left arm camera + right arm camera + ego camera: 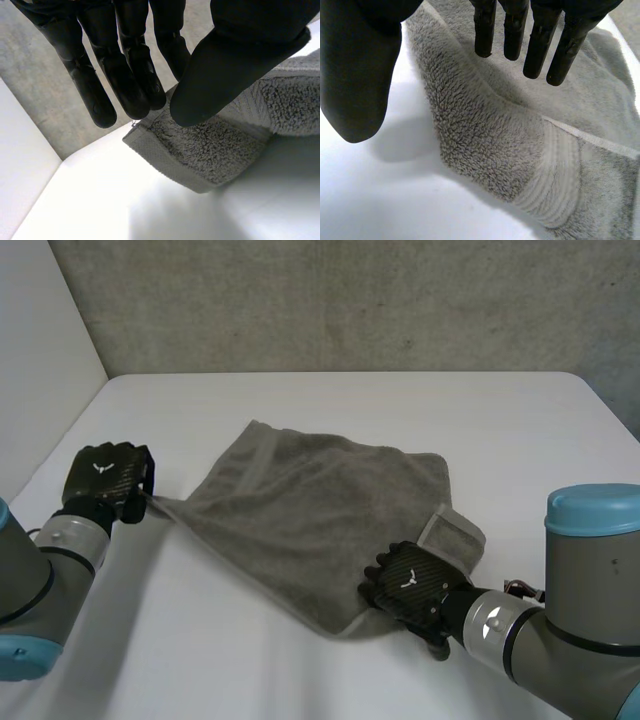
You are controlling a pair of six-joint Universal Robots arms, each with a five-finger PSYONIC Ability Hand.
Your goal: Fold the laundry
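a grey terry towel (310,510) lies spread on a white table (400,410), turned like a diamond, its surface softly rumpled. a flat woven band (555,175) runs near its hem. one corner (452,530), close to the right hand (408,585), is flipped back over itself. the left hand (108,480) is at the towel's left corner, which is drawn out to a point; its thumb (225,65) pinches that corner against straight fingers (125,85). the right hand is over the towel's near edge, fingers (540,40) straight and apart from the thumb (360,75), gripping nothing.
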